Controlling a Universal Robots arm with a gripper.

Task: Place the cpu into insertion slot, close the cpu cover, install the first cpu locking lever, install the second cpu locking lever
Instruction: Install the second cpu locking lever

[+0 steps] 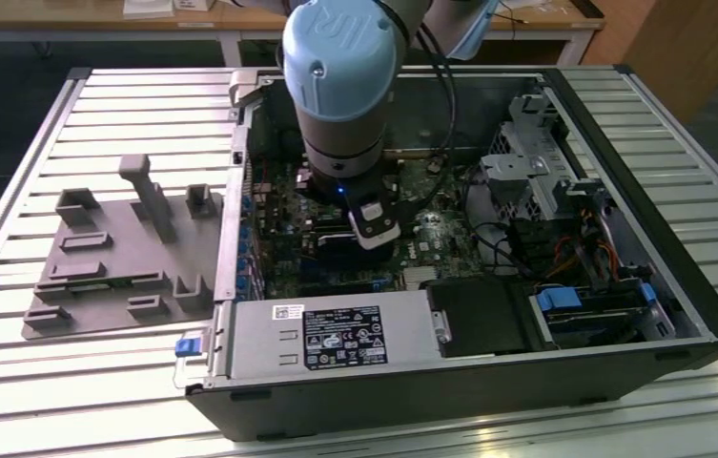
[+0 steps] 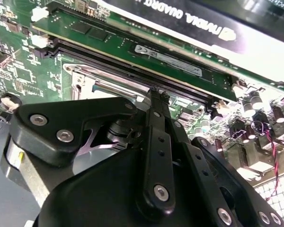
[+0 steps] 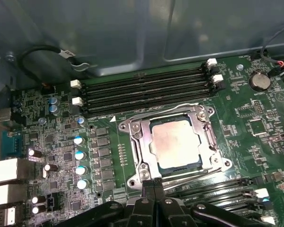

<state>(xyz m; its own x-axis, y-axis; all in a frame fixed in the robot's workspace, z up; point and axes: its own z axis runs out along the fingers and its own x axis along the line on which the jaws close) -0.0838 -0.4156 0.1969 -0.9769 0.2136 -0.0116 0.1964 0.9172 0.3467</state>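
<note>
The cpu (image 3: 176,144) sits in the insertion slot (image 3: 157,163) under the closed cpu cover (image 3: 138,142) inside the open computer case (image 1: 702,315); the tool (image 3: 154,185), fingers pressed together, touches the cover's edge.

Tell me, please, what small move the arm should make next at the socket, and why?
Probably a slight push down and sideways on the lever along the socket's near edge. In the first wrist view the cpu already sits in the slot with the cover closed over it, and the gripper is right at that edge, so the levers appear to be what is left.
</note>
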